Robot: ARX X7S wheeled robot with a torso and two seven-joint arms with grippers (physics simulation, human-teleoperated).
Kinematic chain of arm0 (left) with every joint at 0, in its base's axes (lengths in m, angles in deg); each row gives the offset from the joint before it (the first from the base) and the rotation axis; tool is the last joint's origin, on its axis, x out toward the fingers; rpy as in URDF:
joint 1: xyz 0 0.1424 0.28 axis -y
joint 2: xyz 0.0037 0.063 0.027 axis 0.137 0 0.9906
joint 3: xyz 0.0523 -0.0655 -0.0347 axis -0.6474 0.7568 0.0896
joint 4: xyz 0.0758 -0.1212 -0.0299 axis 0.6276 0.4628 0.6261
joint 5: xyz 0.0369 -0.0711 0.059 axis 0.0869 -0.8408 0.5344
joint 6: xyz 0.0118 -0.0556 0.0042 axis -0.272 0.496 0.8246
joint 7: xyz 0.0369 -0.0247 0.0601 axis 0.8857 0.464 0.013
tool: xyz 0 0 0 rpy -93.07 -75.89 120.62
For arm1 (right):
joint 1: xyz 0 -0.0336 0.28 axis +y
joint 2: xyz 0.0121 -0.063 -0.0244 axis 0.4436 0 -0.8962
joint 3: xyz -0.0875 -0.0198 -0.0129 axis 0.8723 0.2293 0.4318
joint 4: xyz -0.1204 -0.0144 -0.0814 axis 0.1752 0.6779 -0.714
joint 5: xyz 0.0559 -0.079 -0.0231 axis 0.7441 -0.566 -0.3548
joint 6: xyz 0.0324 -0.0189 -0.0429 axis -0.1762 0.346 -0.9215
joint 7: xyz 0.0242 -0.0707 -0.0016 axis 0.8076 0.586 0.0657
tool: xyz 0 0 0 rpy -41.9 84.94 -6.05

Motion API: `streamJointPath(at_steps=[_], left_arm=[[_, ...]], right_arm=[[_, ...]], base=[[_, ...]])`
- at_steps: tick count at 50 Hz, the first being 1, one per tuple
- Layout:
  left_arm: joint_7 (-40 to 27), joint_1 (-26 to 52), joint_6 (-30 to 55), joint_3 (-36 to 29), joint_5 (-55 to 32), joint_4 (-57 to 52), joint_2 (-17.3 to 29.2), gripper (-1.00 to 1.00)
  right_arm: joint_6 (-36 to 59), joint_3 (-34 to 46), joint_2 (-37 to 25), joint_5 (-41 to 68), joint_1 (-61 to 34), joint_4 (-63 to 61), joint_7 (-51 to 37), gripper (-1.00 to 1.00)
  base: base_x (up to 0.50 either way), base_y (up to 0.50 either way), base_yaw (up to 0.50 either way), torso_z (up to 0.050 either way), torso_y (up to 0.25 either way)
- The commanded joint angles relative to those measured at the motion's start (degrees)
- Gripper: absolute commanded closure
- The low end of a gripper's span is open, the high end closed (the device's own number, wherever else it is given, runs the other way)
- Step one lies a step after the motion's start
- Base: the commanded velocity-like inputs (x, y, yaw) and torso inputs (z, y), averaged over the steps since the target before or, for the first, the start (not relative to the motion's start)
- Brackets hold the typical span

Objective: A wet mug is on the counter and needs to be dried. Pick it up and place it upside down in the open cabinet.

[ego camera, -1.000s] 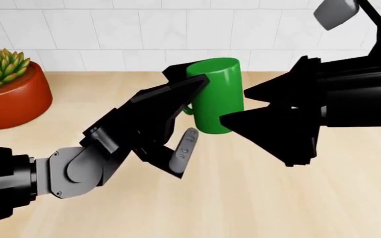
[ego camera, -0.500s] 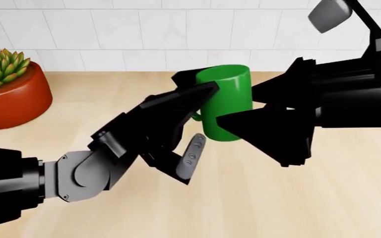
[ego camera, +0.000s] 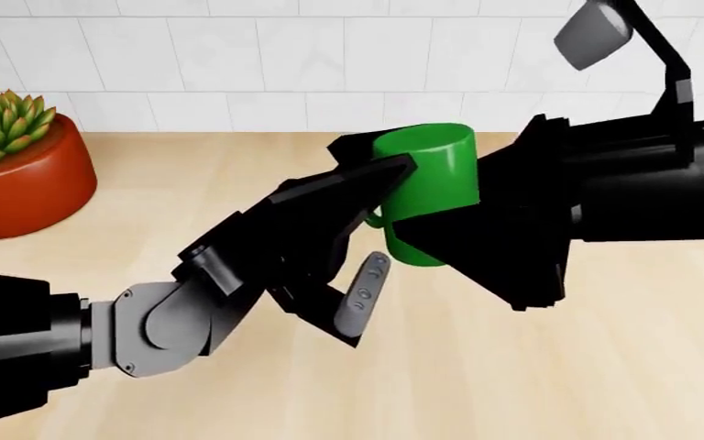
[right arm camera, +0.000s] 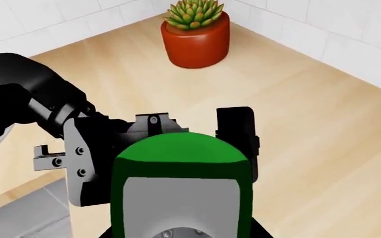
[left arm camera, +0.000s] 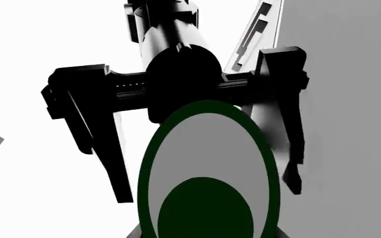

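The green mug [ego camera: 432, 188] is in the air above the beige counter [ego camera: 597, 367], tilted a little, with its handle [ego camera: 373, 220] toward my left arm. My left gripper [ego camera: 383, 229] comes from the lower left and is shut on the mug, one finger behind it and one in front. My right gripper [ego camera: 450, 215] reaches in from the right, open, with its fingers [left arm camera: 101, 144] straddling the mug [left arm camera: 207, 163] without closing on it. In the right wrist view the mug [right arm camera: 177, 153] sits very close, between my left gripper's fingers [right arm camera: 78, 163].
A red-orange pot with a succulent [ego camera: 16, 170] stands at the back left of the counter and also shows in the right wrist view [right arm camera: 195, 39]. A white tiled wall [ego camera: 205, 64] runs behind the counter. The counter's front edge [right arm camera: 18, 196] is near my left arm.
My left gripper has carried the mug to the right and slightly down, tilting it. My right gripper has moved left, so its fingers now reach around the mug.
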Motion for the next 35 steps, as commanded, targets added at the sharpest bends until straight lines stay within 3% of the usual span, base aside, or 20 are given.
streamJointPath(at_steps=[1,15,16,35], left_arm=[[-0.30,0.02,-0.49,0.65,0.55,-0.58,-0.24,1.00],[-0.02,0.05,-1.31,0.79,1.08,-1.09,0.17,1.00],[-0.09,0.09,-1.54,0.85,1.04,-1.42,0.32,-1.00],[-1.33,0.83,-4.19,1.77,0.64,-1.99,3.42,-1.00]], right_arm=[[0.04,0.48,0.07,-1.06,-0.09,-0.20,-0.42,1.00],[-0.35,0.45,-0.50,-1.25,-0.23,-0.96,-0.49,1.00],[-0.36,0.50,-0.50,-1.24,-0.26,-0.83,-0.55,1.00],[-0.67,0.33,-2.21,-0.34,-0.75,-1.22,-1.13,1.00]], base=[[0.00,0.00,0.00,0.000,0.000],[0.00,0.00,0.00,0.000,0.000],[0.00,0.00,0.00,0.000,0.000],[0.00,0.00,0.00,0.000,0.000]])
